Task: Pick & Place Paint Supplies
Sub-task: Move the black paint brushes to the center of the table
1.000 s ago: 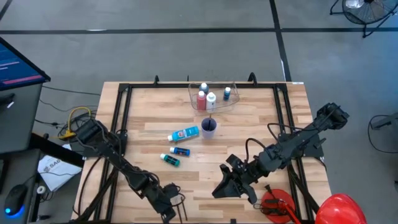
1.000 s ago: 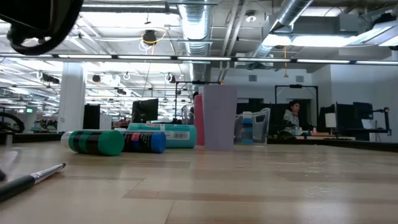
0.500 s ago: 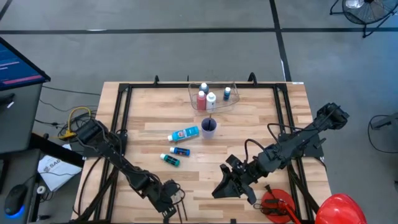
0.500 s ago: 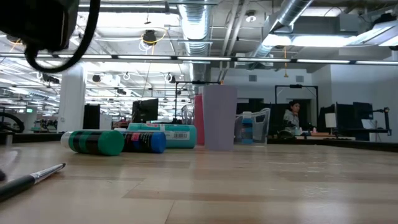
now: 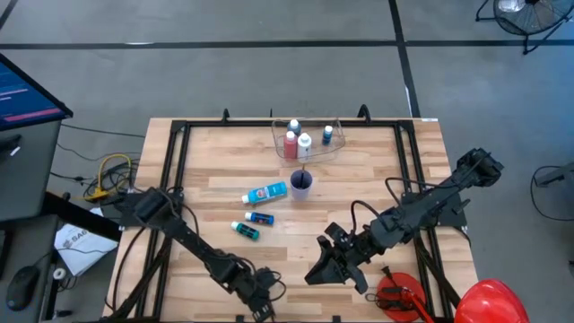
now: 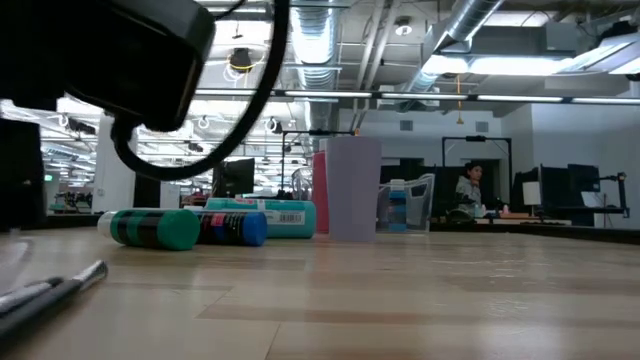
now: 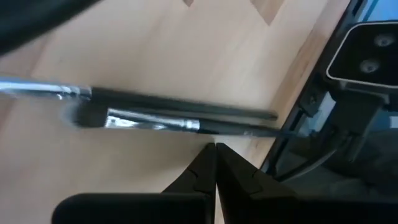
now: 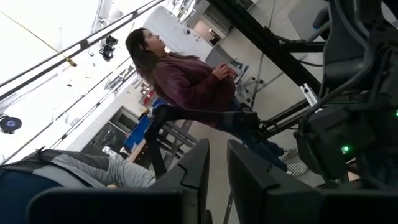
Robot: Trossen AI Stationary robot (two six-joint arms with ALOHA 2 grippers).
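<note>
Left gripper (image 5: 265, 306) reaches low at the surface's (image 5: 359, 188) six o'clock edge, fingers together above two brushes (image 7: 180, 115); right arm waits, fingers nearly together.

Grey floor (image 5: 269, 63), ducted ceiling (image 6: 330, 30)

Open-plan lab: exposed ceiling ducts (image 6: 330, 35), desk monitors (image 6: 232, 178), seated person (image 6: 468, 190).
</note>
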